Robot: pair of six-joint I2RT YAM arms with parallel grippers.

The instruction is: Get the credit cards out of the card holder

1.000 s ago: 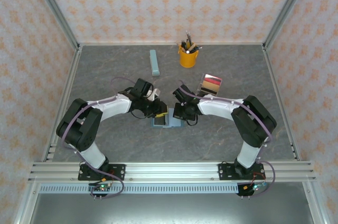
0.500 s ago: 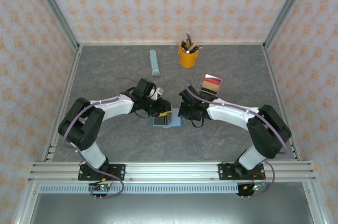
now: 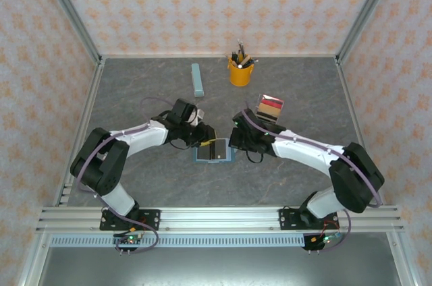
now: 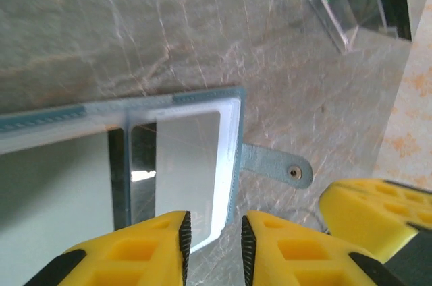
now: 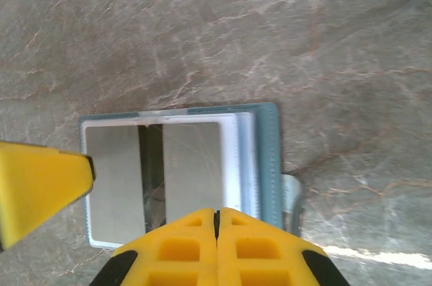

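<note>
You had some credit cards [image 3: 271, 106] stacked on the tabletop [image 3: 169, 185] beyond the right arm, yet the card holder [image 3: 214, 152] lay unfolded at centre with a silvery card [image 5: 192, 164] left inside, left pincer [image 4: 214, 229] slightly apart, right pincer [image 5: 216, 217] pressed together.

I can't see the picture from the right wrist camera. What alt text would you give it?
An open teal card holder lies flat on a grey marbled table, grey panels showing behind its clear pockets. The right hand, yellow and shut, points at its near edge, and another yellow finger shows at the left edge.
</note>
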